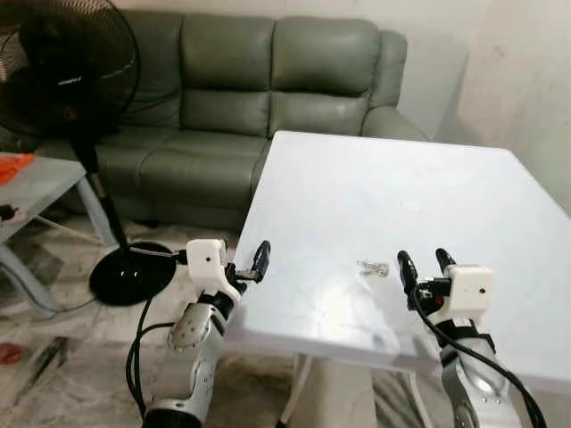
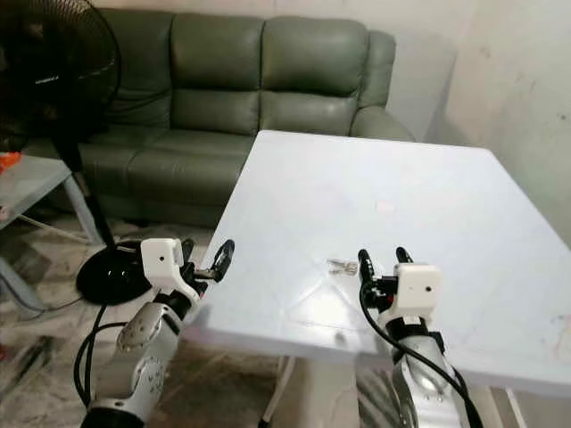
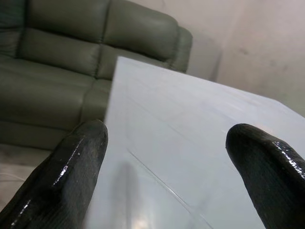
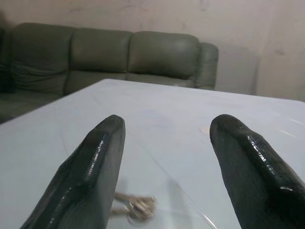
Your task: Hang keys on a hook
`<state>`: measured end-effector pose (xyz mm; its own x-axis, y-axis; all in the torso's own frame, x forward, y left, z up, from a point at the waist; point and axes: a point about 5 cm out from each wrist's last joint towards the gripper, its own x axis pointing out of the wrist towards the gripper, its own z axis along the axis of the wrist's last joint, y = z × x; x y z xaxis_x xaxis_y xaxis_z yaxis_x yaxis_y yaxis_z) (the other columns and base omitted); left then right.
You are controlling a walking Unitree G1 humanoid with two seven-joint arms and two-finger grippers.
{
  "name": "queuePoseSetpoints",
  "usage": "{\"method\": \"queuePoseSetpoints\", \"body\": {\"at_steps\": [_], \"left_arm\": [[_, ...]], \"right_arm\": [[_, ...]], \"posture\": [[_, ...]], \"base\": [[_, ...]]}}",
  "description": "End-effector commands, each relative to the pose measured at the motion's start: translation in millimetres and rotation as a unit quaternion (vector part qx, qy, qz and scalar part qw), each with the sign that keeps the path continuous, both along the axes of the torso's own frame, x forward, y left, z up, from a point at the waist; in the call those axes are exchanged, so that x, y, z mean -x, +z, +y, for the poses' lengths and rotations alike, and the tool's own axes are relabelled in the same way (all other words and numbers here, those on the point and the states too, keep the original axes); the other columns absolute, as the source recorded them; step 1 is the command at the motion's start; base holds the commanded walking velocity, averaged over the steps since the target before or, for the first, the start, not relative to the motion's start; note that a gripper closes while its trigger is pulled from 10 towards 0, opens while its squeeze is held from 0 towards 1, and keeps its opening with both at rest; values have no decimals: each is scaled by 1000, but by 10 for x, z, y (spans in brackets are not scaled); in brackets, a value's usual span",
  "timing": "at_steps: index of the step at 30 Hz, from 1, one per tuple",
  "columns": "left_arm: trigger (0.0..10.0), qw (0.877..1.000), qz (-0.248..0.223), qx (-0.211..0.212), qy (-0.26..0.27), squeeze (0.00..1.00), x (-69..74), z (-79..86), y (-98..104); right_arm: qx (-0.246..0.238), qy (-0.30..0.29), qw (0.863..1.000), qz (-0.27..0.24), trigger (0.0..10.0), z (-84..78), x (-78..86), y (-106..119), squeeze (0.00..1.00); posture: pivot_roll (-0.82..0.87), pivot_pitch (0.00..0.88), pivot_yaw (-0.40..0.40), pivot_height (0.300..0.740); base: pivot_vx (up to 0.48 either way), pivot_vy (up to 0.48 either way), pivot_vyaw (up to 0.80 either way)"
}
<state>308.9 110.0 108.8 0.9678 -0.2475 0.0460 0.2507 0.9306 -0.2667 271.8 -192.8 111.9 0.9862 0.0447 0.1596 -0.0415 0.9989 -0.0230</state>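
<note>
A small bunch of silvery keys (image 1: pixel 373 267) lies flat on the white table (image 1: pixel 446 196), toward its near edge. My right gripper (image 1: pixel 426 261) hovers just to the right of the keys and a little nearer, open and empty; in the right wrist view the keys (image 4: pixel 136 206) lie low between its two black fingers (image 4: pixel 86 176). My left gripper (image 1: pixel 250 264) is open at the table's near left edge, holding nothing.
A green sofa (image 1: pixel 250 98) stands behind the table. A black standing fan (image 1: pixel 67 67) and its round base (image 1: pixel 132 272) are at the left, beside a low table (image 1: pixel 36 183) with an orange item (image 1: pixel 13 165). Cables trail on the floor.
</note>
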Motion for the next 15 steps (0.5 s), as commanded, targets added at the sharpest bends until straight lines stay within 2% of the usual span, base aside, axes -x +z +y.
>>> {"method": "queuePoseSetpoints", "body": {"at_steps": [1, 8, 11, 15], "left_arm": [[10000, 1000, 6, -5, 15, 0, -11, 77, -3], [10000, 1000, -3, -17, -3, 0, 7, 8, 20], [10000, 998, -21, -35, -41, 0, 62, -105, 55], [10000, 997, -27, -43, -65, 0, 106, -193, 66]], "right_arm": [[-6, 9, 1000, -12, 10000, 73, -31, 56, 0], [-5, 16, 1000, -9, 10000, 71, -41, 63, 0], [4, 25, 1000, -5, 10000, 68, -49, 70, 0], [9, 31, 999, -4, 10000, 66, -59, 80, 0]], "posture": [[6, 15, -41, 740], [5, 16, -44, 740], [6, 20, -49, 740], [6, 20, -50, 740]], "base": [[0, 0, 0], [0, 0, 0], [0, 0, 0], [0, 0, 0]]}}
